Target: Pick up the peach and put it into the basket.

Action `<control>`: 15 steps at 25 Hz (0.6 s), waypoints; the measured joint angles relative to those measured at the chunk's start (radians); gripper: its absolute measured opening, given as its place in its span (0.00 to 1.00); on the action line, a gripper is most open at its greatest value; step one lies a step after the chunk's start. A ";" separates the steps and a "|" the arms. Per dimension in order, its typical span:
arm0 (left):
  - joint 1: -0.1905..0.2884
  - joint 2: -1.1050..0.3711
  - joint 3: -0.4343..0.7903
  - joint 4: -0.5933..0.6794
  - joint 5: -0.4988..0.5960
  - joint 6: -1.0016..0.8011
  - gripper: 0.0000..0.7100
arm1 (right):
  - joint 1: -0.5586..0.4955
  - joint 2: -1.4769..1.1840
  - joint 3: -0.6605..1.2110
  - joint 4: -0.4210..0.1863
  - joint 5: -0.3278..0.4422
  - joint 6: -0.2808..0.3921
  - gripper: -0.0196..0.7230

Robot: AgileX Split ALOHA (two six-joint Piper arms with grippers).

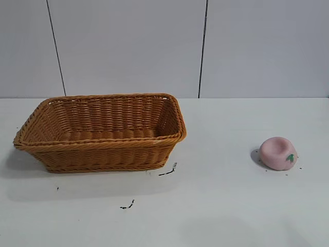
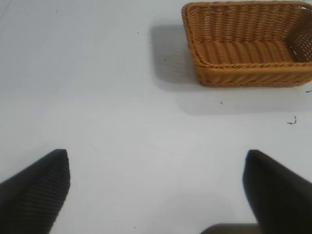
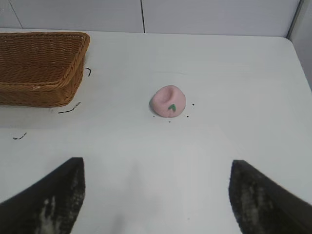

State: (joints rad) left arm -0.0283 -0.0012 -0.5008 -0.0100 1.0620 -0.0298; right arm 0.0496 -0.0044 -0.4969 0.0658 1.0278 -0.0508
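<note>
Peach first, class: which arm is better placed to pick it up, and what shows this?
The right. The small pale-pink peach lies on the table's right side, and the right gripper faces it, open. The left gripper, open, faces only the orange-brown wicker basket.

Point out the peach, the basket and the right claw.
peach [image 1: 277, 153]: exterior view, on its pink side below the dimple.
basket [image 1: 97, 158]: exterior view, on the woven front wall.
right claw [image 3: 156, 195]: right wrist view, midway between its two open dark fingertips.
</note>
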 joint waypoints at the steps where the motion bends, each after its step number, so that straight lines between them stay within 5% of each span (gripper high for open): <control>1: 0.000 0.000 0.000 0.000 0.000 0.000 0.98 | 0.000 0.000 0.000 0.000 0.000 0.000 0.78; 15: 0.000 0.000 0.000 0.000 0.000 0.000 0.98 | 0.000 0.067 -0.010 0.003 -0.001 0.022 0.84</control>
State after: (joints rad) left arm -0.0283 -0.0012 -0.5008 -0.0100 1.0620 -0.0298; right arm 0.0496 0.0626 -0.5074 0.0687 1.0269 -0.0285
